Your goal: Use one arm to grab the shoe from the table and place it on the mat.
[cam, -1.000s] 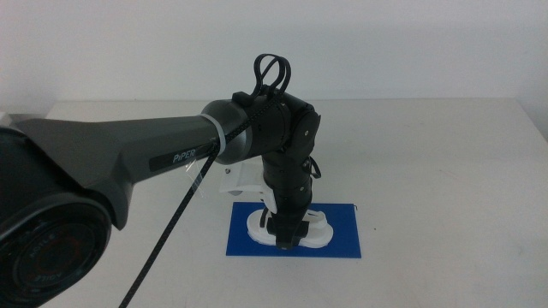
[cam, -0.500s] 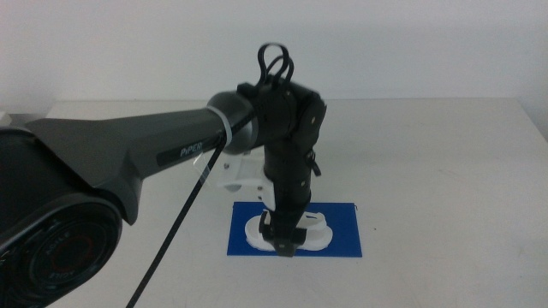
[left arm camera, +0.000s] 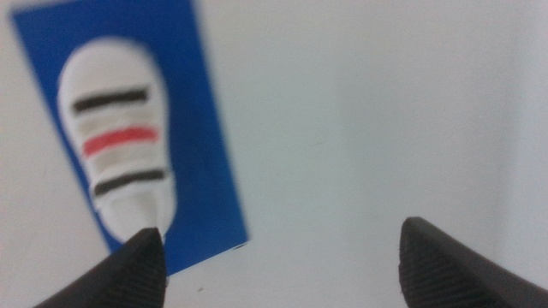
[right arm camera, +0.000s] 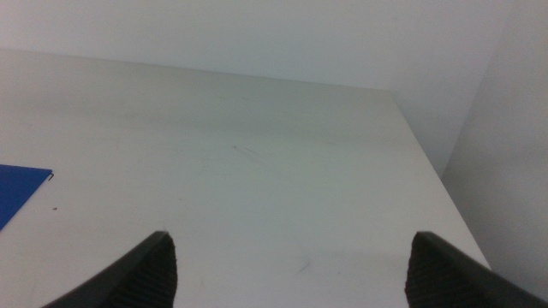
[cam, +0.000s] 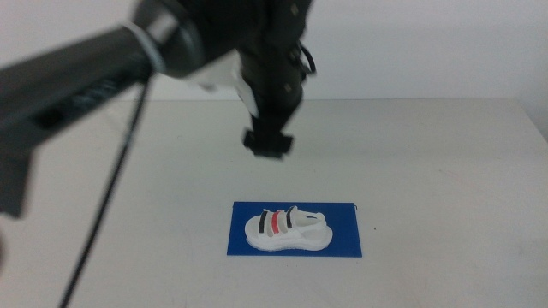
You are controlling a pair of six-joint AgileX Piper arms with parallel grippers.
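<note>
The white shoe [cam: 287, 230] with black, red and black straps lies on its sole on the dark blue mat [cam: 342, 241], near the table's front middle. The left wrist view shows the same shoe [left arm camera: 118, 158] on the mat [left arm camera: 201, 137] from above. My left gripper [cam: 268, 143] hangs high above the table, behind the mat, open and empty, well clear of the shoe. In its own view the left gripper [left arm camera: 282, 261] has its jaws spread wide. The right gripper [right arm camera: 291, 265] stands open over bare table and is out of the middle view.
The white table [cam: 445, 171] stretches wide around the mat. The left arm [cam: 77, 85] crosses the upper left of the middle view with a black cable [cam: 107, 205] hanging from it. A corner of the mat [right arm camera: 17, 192] shows in the right wrist view.
The left gripper has let go of the shoe and risen well above the mat, moving back. The shoe stays on the mat, now fully uncovered.
</note>
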